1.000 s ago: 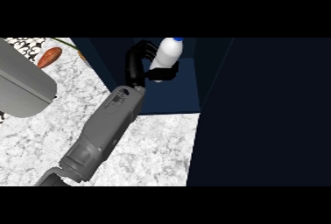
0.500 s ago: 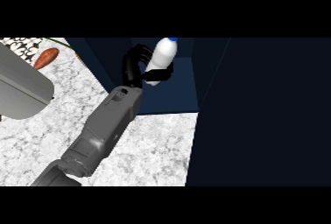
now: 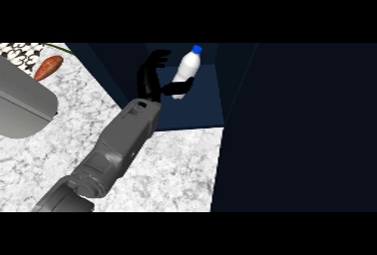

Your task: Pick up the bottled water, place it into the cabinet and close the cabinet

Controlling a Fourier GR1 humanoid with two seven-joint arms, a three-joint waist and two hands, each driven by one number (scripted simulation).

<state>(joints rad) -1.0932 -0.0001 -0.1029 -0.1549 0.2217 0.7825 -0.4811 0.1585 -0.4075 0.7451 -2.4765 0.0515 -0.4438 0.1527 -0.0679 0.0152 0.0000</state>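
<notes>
At far left, a grey rounded container (image 3: pixel 22 107) sits on the marbled counter (image 3: pixel 169 164); its inside does not show. Above it, one orange-brown carrot-like item (image 3: pixel 49 67) lies beside a black-and-white patterned surface (image 3: pixel 18 54) at the upper left corner.

Centre: one grey forearm (image 3: pixel 110 154) comes up from the lower edge, ending in one black hand (image 3: pixel 151 79). Which arm it is cannot be read from this view alone; by its place left of centre it is logged as the left hand. Fingers clearly bent, tips pointing right; thumb reaches right and meets the lower body of the bottle. Fingers are not wrapped round it.

One bottled water (image 3: pixel 185 72), white with a blue cap, stands tilted slightly, cap up and to the right, inside the dark blue cabinet (image 3: pixel 191 117), against its shadowed interior, nothing else visible in there.

Right: one dark cabinet door (image 3: pixel 302 129), open, fills the right side of the view.

Count: one bottle, one carrot-like item, one grey container, one hand.
</notes>
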